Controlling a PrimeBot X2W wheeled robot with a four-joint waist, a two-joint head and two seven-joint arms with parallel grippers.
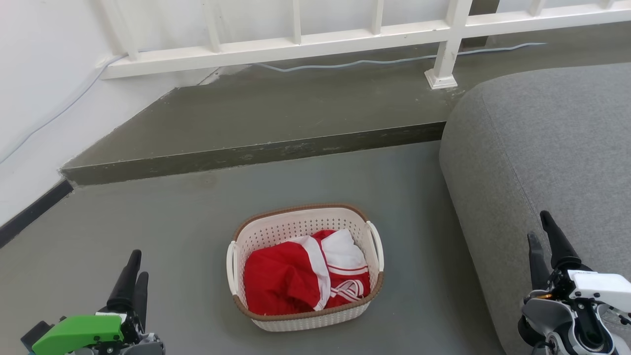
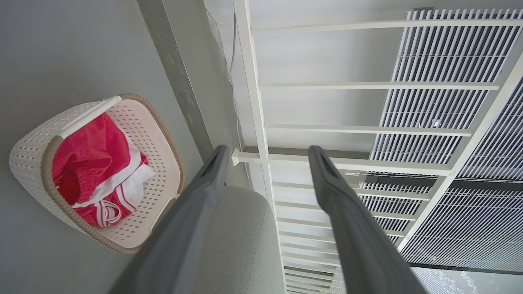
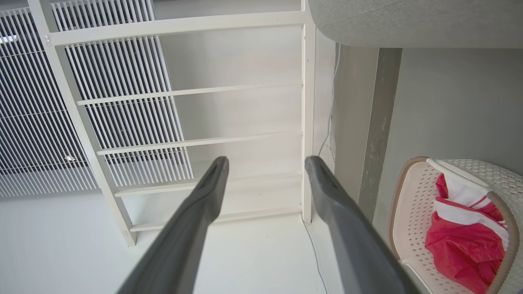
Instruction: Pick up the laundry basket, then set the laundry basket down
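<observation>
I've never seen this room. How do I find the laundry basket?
Find the big grey cushioned seat on the right. On the grey floor left of it sits the laundry basket. It is cream-white with little holes, a brown rim, and red-and-white clothes inside.

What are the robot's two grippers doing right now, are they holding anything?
Left gripper: open, holding nothing.
Right gripper: open, holding nothing.

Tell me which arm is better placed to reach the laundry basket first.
Probably left: the left gripper sits open nearer the laundry basket over floor; the right gripper is by the sofa.
</observation>
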